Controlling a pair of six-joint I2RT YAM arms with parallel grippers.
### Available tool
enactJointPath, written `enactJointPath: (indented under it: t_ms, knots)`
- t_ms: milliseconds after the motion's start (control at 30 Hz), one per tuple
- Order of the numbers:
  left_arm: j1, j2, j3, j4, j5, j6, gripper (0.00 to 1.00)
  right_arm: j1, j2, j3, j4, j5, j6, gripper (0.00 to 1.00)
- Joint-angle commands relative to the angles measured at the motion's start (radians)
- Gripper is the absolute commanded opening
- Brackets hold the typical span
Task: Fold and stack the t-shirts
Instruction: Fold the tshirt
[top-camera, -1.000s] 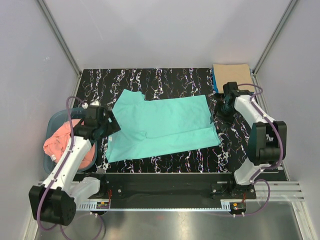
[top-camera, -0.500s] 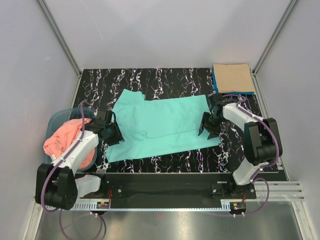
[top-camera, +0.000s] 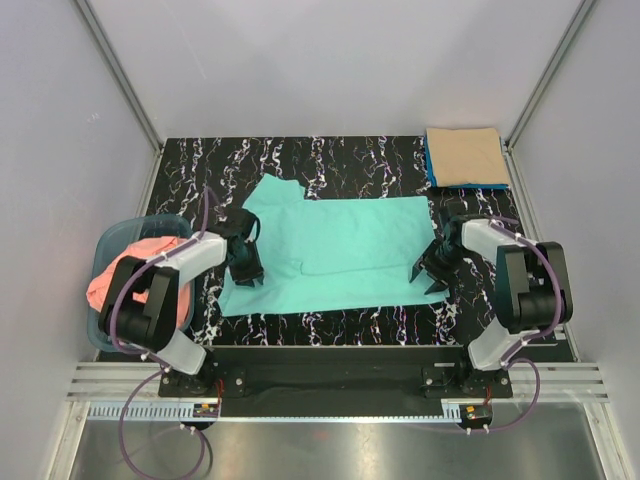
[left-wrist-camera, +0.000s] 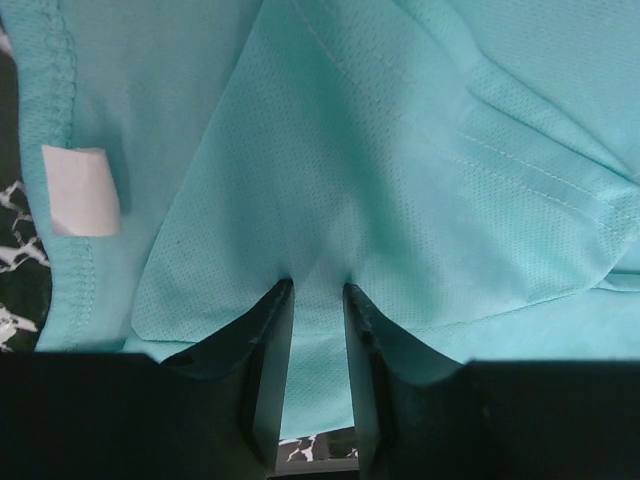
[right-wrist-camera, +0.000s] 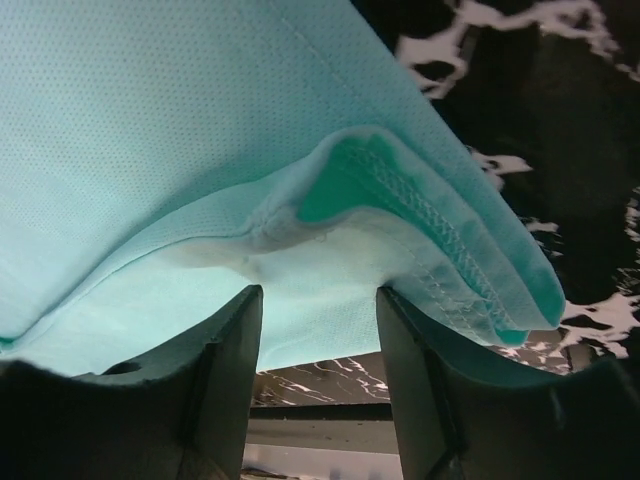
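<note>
Turquoise t-shirt lies flat mid-table, long axis left to right, one sleeve poking toward the far left.

Left gripper sits at its near-left edge. Its wrist camera shows the fingers nearly together, resting on the cloth, and a white label (lost from overhead).

Right gripper is at the near-right corner. Close up, its wider-set fingers stand open by the stacked, stitched hem, lying on the table.

Tan shirt sits folded on the blue shirt, far right. Salmon shirt fills the basket.
</note>
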Motion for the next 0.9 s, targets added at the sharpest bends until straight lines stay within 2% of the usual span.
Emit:
enactJointPath:
  t_ms: [0, 33, 100, 133, 167, 200, 267, 367, 400, 567, 767, 867]
  knots:
    - [-0.035, 0.049, 0.092, 0.015, -0.07, 0.04, 0.32, -0.012, 0.008, -0.077, -0.017, 0.159, -0.011, 0.57]
    - [-0.044, 0.026, 0.106, 0.009, -0.104, 0.046, 0.32, -0.012, -0.025, -0.074, -0.04, 0.168, -0.018, 0.57]
    - [-0.055, -0.017, 0.135, -0.004, -0.126, 0.065, 0.41, -0.012, -0.064, -0.071, -0.065, 0.217, -0.031, 0.59]
    - [-0.057, -0.064, 0.147, -0.03, -0.144, 0.083, 0.49, -0.012, -0.096, -0.066, -0.083, 0.219, -0.038, 0.59]
    - [-0.057, -0.083, 0.162, -0.042, -0.15, 0.098, 0.69, -0.012, -0.11, -0.062, -0.091, 0.208, -0.053, 0.62]
    - [-0.057, -0.104, 0.188, -0.056, -0.155, 0.117, 0.74, -0.012, -0.121, -0.048, -0.095, 0.193, -0.062, 0.63]
    - [-0.057, -0.143, 0.208, -0.08, -0.152, 0.181, 0.79, -0.012, -0.147, -0.031, -0.102, 0.136, -0.096, 0.66]
    - [-0.049, -0.135, 0.228, -0.07, -0.126, 0.281, 0.73, -0.014, -0.158, 0.01, -0.115, 0.125, -0.131, 0.73]
    - [-0.009, -0.09, 0.233, -0.03, -0.053, 0.331, 0.58, -0.012, -0.14, 0.05, -0.126, 0.122, -0.166, 0.74]
    - [0.011, -0.006, 0.256, 0.033, 0.066, 0.393, 0.43, -0.012, -0.121, 0.073, -0.132, 0.137, -0.182, 0.72]
    - [0.011, 0.106, 0.291, 0.094, 0.096, 0.393, 0.35, -0.012, -0.098, 0.06, -0.128, 0.146, -0.18, 0.71]
    - [0.009, 0.138, 0.305, 0.111, 0.106, 0.378, 0.36, -0.012, -0.087, 0.06, -0.128, 0.151, -0.18, 0.71]
